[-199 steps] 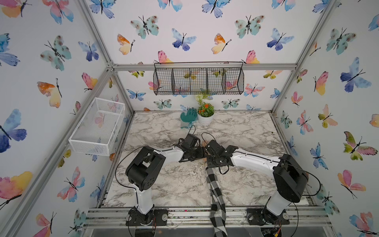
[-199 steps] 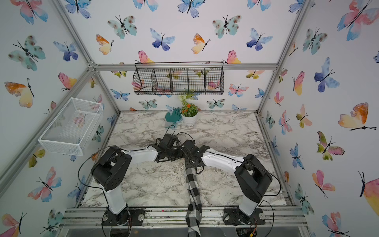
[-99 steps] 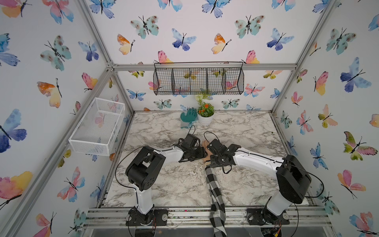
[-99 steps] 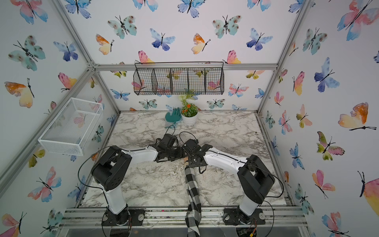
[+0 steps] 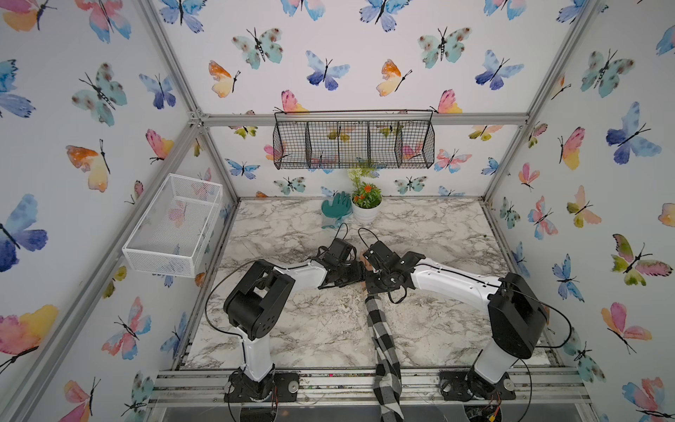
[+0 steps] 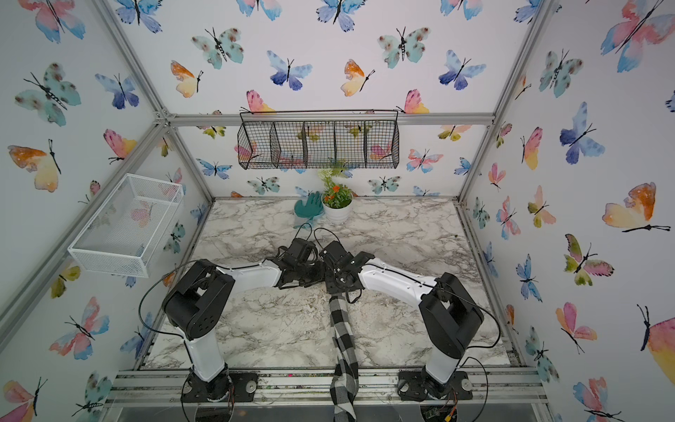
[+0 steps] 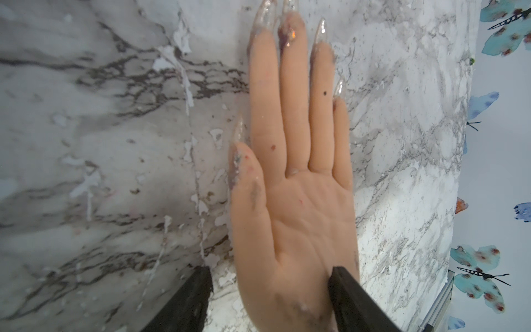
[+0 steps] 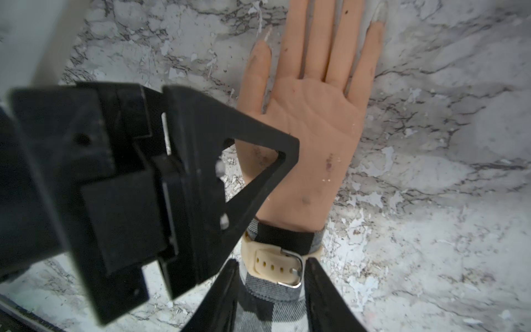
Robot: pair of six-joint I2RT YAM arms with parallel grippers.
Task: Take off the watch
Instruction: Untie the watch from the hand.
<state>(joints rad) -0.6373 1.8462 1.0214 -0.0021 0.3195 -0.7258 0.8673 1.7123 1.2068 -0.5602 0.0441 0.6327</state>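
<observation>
Spread right pincer [image 8: 272, 260] straddles the watch [image 8: 258, 260] at its buckle [image 8: 294, 271], seemingly the best hold on the light, pliant strap [image 8: 271, 268]; left pincer [image 7: 270, 270], also spread, rests on the mannequin hand [image 7: 301, 201].

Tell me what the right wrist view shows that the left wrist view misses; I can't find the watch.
Only the right wrist view: the watch, buckled over the checked sleeve, with the right gripper straddling it. Only the left wrist view: the longer fingers' clear nails, the butterfly wall. Both: the mannequin hand, palm up on the marble table, with the left gripper over its heel.
</observation>
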